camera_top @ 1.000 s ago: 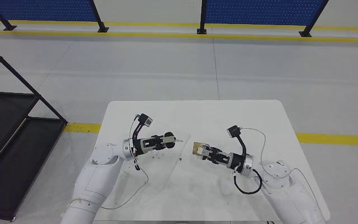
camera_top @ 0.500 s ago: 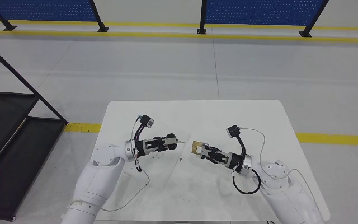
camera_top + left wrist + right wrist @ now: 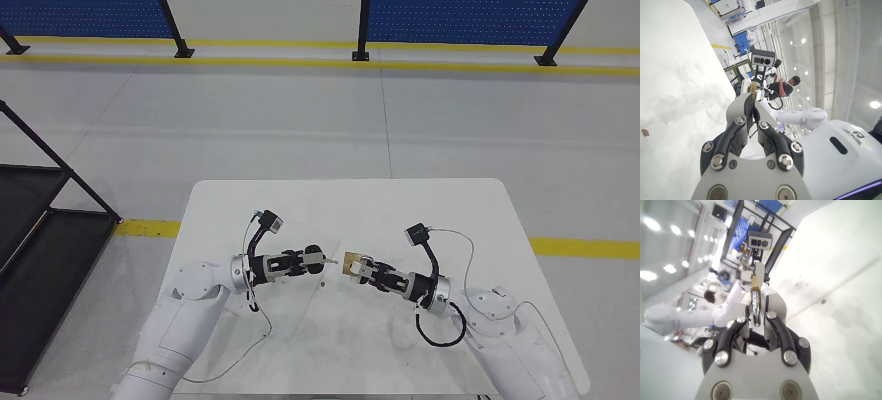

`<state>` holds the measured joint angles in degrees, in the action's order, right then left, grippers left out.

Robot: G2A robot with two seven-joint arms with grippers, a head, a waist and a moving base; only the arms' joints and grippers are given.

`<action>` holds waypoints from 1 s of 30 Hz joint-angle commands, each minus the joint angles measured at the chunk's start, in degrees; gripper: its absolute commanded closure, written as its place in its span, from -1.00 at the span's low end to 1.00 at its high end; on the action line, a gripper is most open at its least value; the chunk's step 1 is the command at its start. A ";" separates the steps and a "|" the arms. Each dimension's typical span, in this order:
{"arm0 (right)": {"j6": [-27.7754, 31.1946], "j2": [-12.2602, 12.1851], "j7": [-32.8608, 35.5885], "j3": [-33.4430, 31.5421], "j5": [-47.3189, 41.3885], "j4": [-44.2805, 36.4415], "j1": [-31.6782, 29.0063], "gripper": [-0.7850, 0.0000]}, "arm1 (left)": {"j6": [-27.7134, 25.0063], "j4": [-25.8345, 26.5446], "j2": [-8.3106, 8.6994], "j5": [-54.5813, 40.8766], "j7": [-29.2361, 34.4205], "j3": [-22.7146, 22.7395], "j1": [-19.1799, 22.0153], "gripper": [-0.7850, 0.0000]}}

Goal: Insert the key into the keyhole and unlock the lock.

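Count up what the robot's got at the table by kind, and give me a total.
Pincers: 2, left pincer and right pincer
Keys: 1, key in the left pincer
Locks: 1, lock in the right pincer
Scraps: 1, brown scrap
Total: 5

The lock (image 3: pixel 754 286) has a dull brass body and a glossy chromed shackle (image 3: pixel 755 307). The left gripper (image 3: pixel 753 101) has black ribbed pads (image 3: pixel 748 108) and bright metal screws (image 3: pixel 739 120). The counter (image 3: pixel 450 210) is smooth matt white, faintly smudged.

Brass padlock (image 3: pixel 352 265) above desk (image 3: pixel 450 210) middle, chrome shackle (image 3: pixel 755 306) clamped in right end effector (image 3: pixel 363 268). Small silvery key (image 3: pixel 321 260) pinched in left end effector (image 3: pixel 312 258), pointing at padlock, near, apart.
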<state>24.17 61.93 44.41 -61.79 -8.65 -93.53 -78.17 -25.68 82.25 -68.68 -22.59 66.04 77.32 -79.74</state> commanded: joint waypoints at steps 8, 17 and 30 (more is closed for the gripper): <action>0.00 0.00 0.00 0.00 0.00 0.00 0.00 1.00 | -0.12 -0.33 0.26 -0.05 -0.83 -1.24 0.59 1.00; 0.00 0.00 0.00 0.00 0.00 0.00 0.00 1.00 | -0.31 -0.99 0.51 -0.44 -1.40 -2.25 1.31 1.00; 0.00 0.00 0.00 0.00 0.00 0.00 0.00 1.00 | -0.46 -1.70 0.90 -0.94 -1.85 -3.36 2.12 1.00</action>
<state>24.17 61.93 44.41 -61.79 -8.65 -93.53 -78.17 -26.11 80.59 -67.80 -23.47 64.27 74.01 -77.66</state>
